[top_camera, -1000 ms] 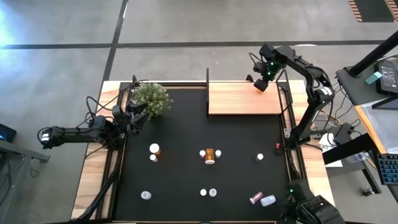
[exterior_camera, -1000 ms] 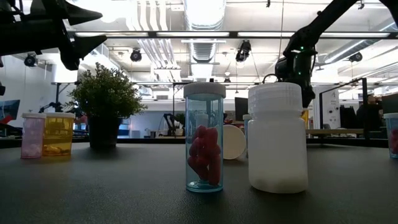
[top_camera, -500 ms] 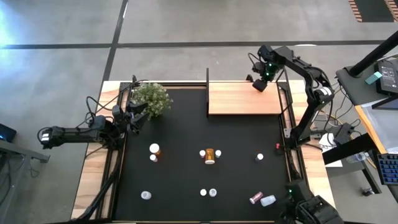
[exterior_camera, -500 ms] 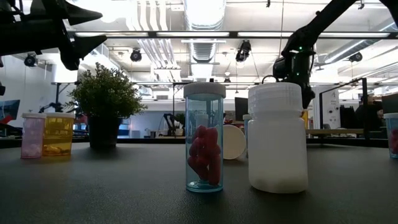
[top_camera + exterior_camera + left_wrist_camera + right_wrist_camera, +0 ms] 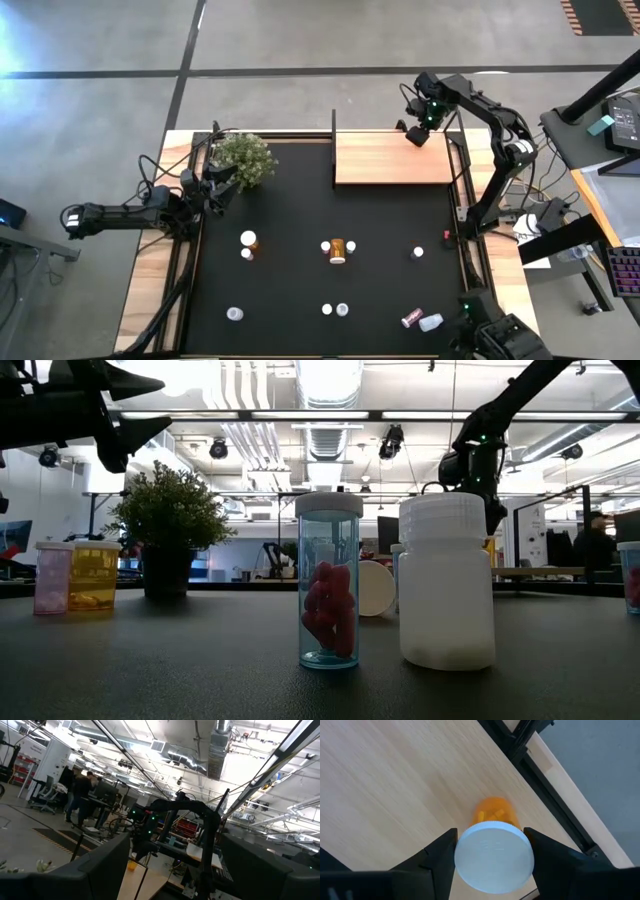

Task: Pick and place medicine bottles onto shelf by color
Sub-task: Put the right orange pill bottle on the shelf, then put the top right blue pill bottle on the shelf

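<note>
- Far left, the left claw [image 5: 222, 180] hangs over the table's [image 5: 300, 300] edge beside the potted green plant [image 5: 243, 158], its fingers spread wide and holding nothing.
- On the black mat, an amber bottle with a white cap [image 5: 248, 239] stands just beside a small white bottle [image 5: 246, 254]; another white-capped one [image 5: 234, 314] sits near the front edge.
- In the middle, an orange bottle lying on its side [image 5: 338, 249] rests between two white caps, with a pair of white bottles [image 5: 335, 310] nearer the front.
- Up close in the low view, a clear tube of pink pills [image 5: 329, 582] stands beside a squat white plastic jar [image 5: 446, 582].
- Right of centre, the light wooden shelf in its black frame [image 5: 375, 160] sits at the back of the table.
- The right claw [image 5: 418, 135] is at the shelf's far right corner, clenched around an orange pill bottle with a white cap [image 5: 494, 851], upright just over the wood.
</note>
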Controlling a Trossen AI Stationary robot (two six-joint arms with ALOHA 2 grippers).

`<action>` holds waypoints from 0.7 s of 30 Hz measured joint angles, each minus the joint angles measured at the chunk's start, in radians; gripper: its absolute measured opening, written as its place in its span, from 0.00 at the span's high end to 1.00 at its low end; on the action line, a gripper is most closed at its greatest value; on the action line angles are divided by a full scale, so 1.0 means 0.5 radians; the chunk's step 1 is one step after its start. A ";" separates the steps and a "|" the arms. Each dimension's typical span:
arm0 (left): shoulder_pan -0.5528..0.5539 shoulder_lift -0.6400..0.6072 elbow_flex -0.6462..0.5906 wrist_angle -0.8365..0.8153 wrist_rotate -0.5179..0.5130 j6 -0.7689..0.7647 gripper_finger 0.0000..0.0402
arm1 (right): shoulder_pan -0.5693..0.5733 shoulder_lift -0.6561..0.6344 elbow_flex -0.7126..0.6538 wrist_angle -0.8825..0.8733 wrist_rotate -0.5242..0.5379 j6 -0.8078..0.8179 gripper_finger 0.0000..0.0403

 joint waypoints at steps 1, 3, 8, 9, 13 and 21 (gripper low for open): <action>0.000 0.000 0.000 0.000 0.000 0.000 0.27 | 0.000 0.000 0.000 0.000 0.000 0.000 0.48; 0.000 0.000 0.000 0.000 0.000 0.000 0.27 | 0.000 0.000 0.000 0.000 -0.001 0.000 0.45; 0.000 0.000 -0.001 0.000 0.000 0.000 0.27 | 0.000 0.000 0.000 0.000 -0.015 0.000 0.34; 0.000 0.000 0.000 0.000 0.000 0.001 0.27 | 0.000 0.000 0.000 0.000 -0.021 0.003 0.32; 0.000 0.000 0.000 0.000 -0.001 0.000 0.27 | 0.001 0.000 0.008 -0.003 -0.024 0.080 0.24; 0.000 0.000 0.000 0.000 -0.001 0.000 0.27 | 0.014 0.000 0.177 -0.082 -0.019 0.354 0.12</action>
